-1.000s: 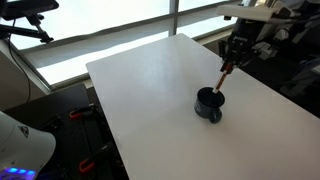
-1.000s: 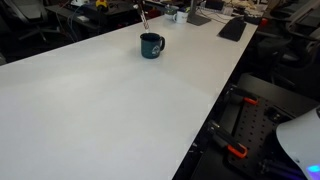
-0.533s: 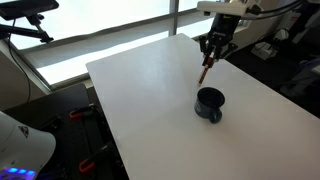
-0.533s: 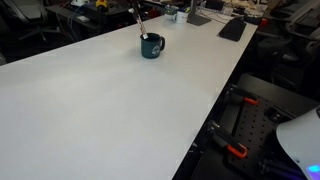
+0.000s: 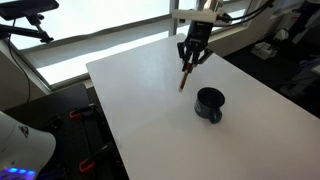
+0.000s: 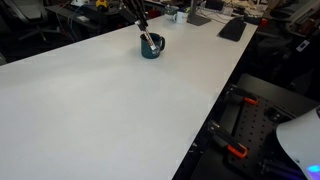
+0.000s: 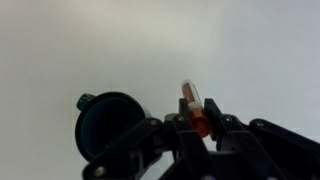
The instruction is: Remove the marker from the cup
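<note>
Table (image 5: 140, 110), white and broad, filled both exterior views, with bright windows (image 5: 100, 25) behind it and cluttered desks (image 6: 200, 12) beyond. We saw the gripper (image 5: 191, 55) pinched tight on the marker (image 5: 185, 78), which hung tilted above bare tabletop, beside the cup (image 5: 209, 103) and clear of it. Half a second before, it had been nearer the rim. In the wrist view, the fingers (image 7: 178, 130) left the marker's lower end in sight.

One dark round cup (image 5: 209, 103) was in view, one thin reddish-orange marker (image 5: 185, 77), one black claw (image 5: 189, 61), one white table (image 5: 140, 110), the second exterior view also showed other cups at the far end, the wrist view showed a single cup and a single marker.
</note>
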You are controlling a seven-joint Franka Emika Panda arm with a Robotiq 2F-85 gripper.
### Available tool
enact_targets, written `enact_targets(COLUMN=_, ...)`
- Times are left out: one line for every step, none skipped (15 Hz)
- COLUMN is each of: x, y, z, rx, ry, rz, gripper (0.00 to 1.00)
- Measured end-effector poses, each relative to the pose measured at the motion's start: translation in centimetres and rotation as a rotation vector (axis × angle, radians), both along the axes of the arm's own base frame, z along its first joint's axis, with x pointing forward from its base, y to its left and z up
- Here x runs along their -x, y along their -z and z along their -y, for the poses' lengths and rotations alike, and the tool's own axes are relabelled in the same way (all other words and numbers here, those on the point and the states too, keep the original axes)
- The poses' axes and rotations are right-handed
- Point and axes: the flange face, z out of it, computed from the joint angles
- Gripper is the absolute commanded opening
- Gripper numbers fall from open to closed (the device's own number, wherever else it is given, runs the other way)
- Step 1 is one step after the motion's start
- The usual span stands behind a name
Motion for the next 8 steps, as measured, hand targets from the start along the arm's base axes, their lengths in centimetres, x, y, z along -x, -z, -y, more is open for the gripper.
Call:
enact_targets(x=0.8, y=0.8, z=0.0, rx=0.006, ry=-0.006, rz=-0.018, gripper=0.05)
enact_targets(x=1.6, y=1.8, z=0.1, rx=0.012, ry=-0.011, rz=-0.037, gripper=0.05)
enact_targets(x=2.2, y=2.7, z=0.2, rx=0.02, ry=-0.013, rz=-0.054, gripper=0.05)
enact_targets(x=2.9, y=3.6, z=0.4, rx=0.03, ry=-0.012, rz=-0.068, gripper=0.05)
enact_targets(x=3.5, y=4.3, z=0.6, rx=0.038, ry=-0.011, rz=-0.083, gripper=0.05)
enact_targets(x=4.0, y=5.0, z=0.8, rx=0.043, ry=-0.01, rz=-0.098, gripper=0.05)
enact_targets(x=4.5, y=5.6, z=1.1, rx=0.049, ry=-0.006, rz=-0.113, gripper=0.05)
enact_targets(x=4.9, y=6.2, z=1.3, rx=0.057, ry=0.002, rz=-0.124, gripper=0.05)
